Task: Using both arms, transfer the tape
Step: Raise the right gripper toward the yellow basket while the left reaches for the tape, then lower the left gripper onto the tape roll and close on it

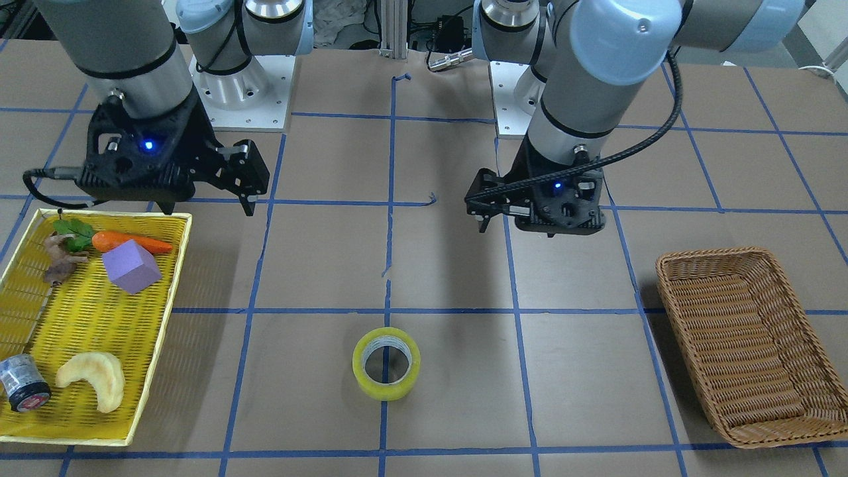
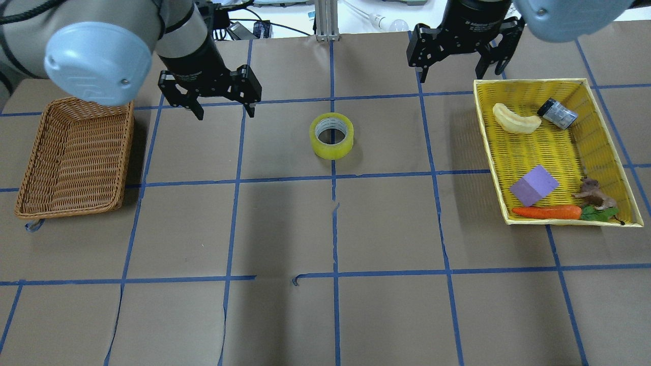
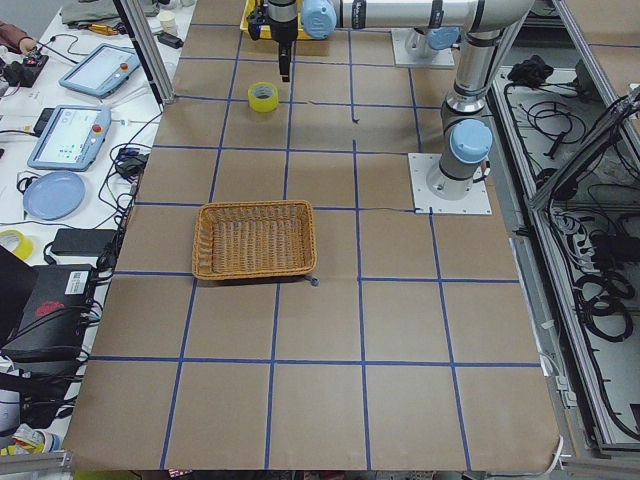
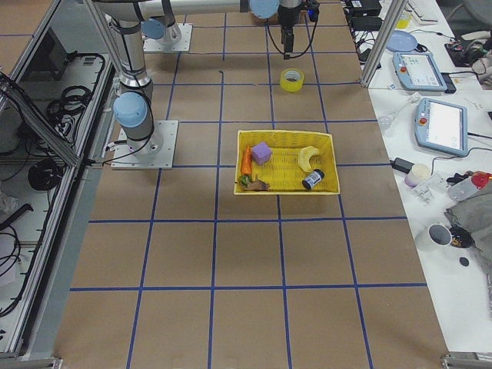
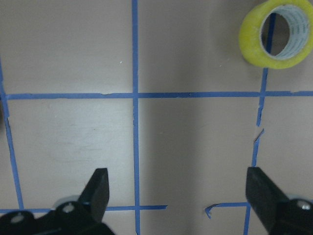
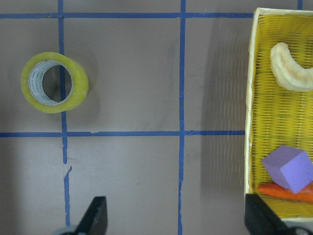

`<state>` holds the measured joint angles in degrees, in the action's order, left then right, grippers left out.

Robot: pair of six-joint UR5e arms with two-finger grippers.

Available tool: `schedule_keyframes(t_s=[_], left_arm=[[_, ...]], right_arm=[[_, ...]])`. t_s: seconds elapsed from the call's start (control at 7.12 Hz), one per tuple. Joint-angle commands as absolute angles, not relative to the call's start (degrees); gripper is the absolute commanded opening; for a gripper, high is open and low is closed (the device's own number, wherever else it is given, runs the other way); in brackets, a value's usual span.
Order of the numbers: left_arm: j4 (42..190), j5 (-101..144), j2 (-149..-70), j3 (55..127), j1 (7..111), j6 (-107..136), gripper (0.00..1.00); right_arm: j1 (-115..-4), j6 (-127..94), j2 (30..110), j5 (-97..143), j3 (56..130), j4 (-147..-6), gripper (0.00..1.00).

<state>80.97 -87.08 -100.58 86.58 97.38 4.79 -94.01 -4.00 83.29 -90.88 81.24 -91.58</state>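
Observation:
The tape (image 2: 331, 135) is a yellow ring-shaped roll standing flat on the brown table, near the middle grid line; it also shows in the front view (image 1: 386, 364). My left gripper (image 2: 225, 109) hovers above the table to the left of the tape, open and empty. In the left wrist view its fingers (image 5: 98, 191) are spread wide and the tape (image 5: 276, 34) lies at the top right. My right gripper (image 2: 452, 71) hovers to the right of the tape, by the yellow tray, open and empty. The right wrist view shows the tape (image 6: 55, 82) at the left.
An empty wicker basket (image 2: 30, 152) stands at the left. A yellow tray (image 2: 490, 152) at the right holds a carrot (image 2: 546, 212), a purple block (image 2: 534, 185), a pale curved piece (image 2: 514, 121), a small grey cylinder (image 2: 558, 114) and a brown figure.

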Motion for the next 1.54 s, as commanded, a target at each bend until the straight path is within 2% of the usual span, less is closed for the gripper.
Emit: schedule_keyframes(t_s=[0.0,0.14,0.84,1.4], left_arm=[[69.5,-82.82,-107.37,86.57,101.33,5.71,1.0],[66.48,-82.88,-110.62,86.57,101.86,5.8,1.0],[57.85,-82.88,-123.64,83.32,101.87,6.15,1.0],[51.16,-79.89,-129.19,83.67,102.3,8.08,1.0]], right_arm=[[-93.6,-4.13,88.84,-91.05,90.04,-97.76,0.97],[-93.95,-4.3,89.73,-90.71,90.78,-98.6,1.0],[-93.78,-6.94,89.65,-90.35,90.44,-98.7,1.0],[-93.87,-6.94,89.65,-89.74,90.53,-98.7,1.0]])
